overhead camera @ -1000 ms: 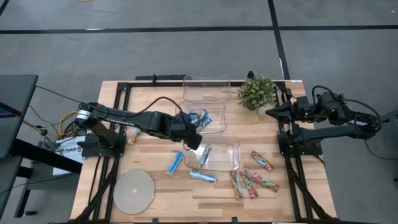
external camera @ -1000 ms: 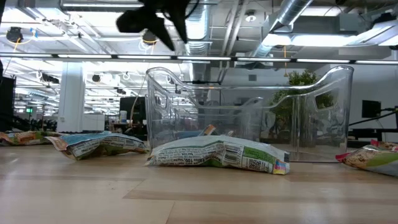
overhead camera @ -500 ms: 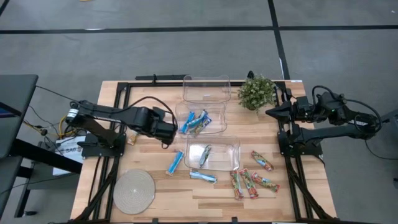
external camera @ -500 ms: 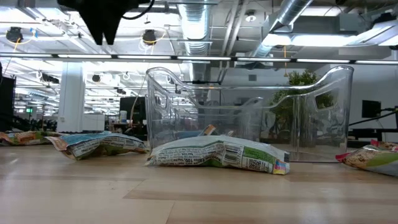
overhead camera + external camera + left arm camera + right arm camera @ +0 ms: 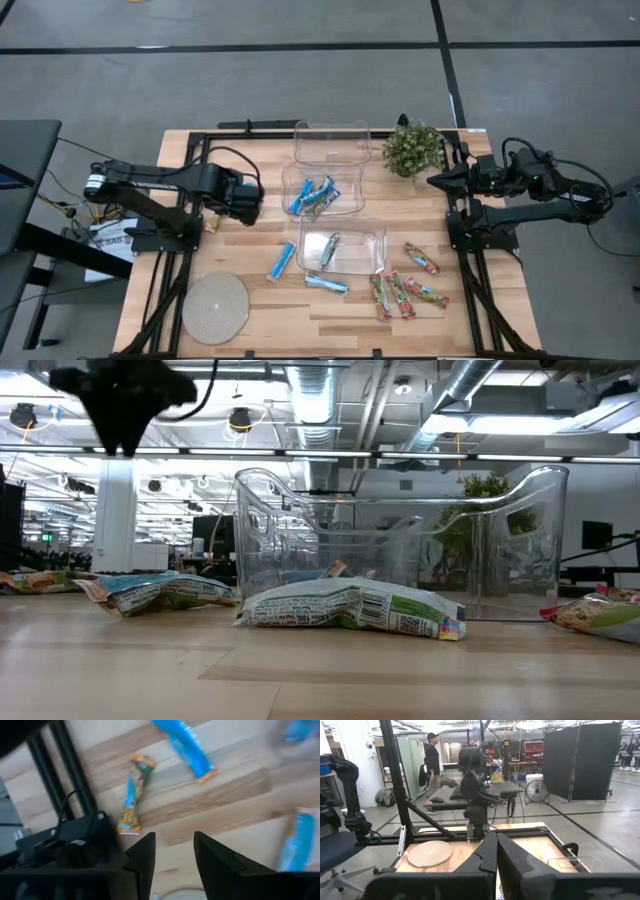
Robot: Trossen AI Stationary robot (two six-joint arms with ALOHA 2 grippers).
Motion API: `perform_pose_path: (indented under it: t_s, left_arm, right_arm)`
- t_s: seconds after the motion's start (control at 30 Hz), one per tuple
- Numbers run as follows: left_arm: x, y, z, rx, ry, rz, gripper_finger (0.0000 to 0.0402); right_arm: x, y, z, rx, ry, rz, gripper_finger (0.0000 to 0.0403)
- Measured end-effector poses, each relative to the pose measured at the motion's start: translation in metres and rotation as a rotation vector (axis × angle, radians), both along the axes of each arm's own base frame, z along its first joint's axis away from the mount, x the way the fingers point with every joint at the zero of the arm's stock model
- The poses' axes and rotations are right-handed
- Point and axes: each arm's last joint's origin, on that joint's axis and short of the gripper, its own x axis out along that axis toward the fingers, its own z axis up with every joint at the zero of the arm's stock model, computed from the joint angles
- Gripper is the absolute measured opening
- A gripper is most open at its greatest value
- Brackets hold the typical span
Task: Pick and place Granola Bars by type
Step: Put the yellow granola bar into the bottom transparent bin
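The bars are small foil packs, prob. light, soft and slippery; best taken across the middle. A tan bar (image 5: 133, 800) lies by the left arm's base, one blue bar left of the near bin, one in front of it and another by the left gripper, red ones (image 5: 405, 291) on the right side. Some bars are already in the middle bin (image 5: 322, 190) and near bin (image 5: 341, 246). Left gripper (image 5: 173, 852) hangs over bare table near the tan bar, fingers apart, holding nothing. Right gripper (image 5: 436, 180) waits by the plant (image 5: 413, 147), fingers together.

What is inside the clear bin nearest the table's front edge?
The front clear bin holds one tan-and-blue granola bar, seen from above. In the low view a bar lying in front covers the bin's floor, so little shows there.
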Motion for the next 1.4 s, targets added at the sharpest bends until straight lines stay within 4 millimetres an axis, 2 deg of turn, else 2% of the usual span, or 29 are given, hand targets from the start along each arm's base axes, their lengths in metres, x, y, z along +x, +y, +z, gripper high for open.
perform_pose_path:
  t_s: [0.17,0.43,0.73,0.97,1.4]
  left_arm:
    - [-0.019,0.009,-0.022,-0.032,0.040,0.047,0.0128]
    - [-0.040,0.017,-0.059,-0.057,-0.031,0.072,0.0128]
    - [-0.053,0.029,-0.096,-0.059,-0.046,0.051,0.0128]
    - [-0.060,0.035,-0.111,-0.069,-0.002,0.006,0.0128]
    - [-0.063,0.044,-0.116,-0.040,0.045,-0.077,0.0128]
  right_arm:
    - [0.000,0.000,0.000,0.000,0.000,0.001,0.0000]
    - [0.000,0.000,0.000,0.000,0.000,0.000,0.0000]
    - [0.000,0.000,0.000,0.000,0.000,0.000,0.0000]
    - [0.000,0.000,0.000,0.000,0.000,0.001,0.0000]
    - [0.000,0.000,0.000,0.000,0.000,0.000,0.0000]
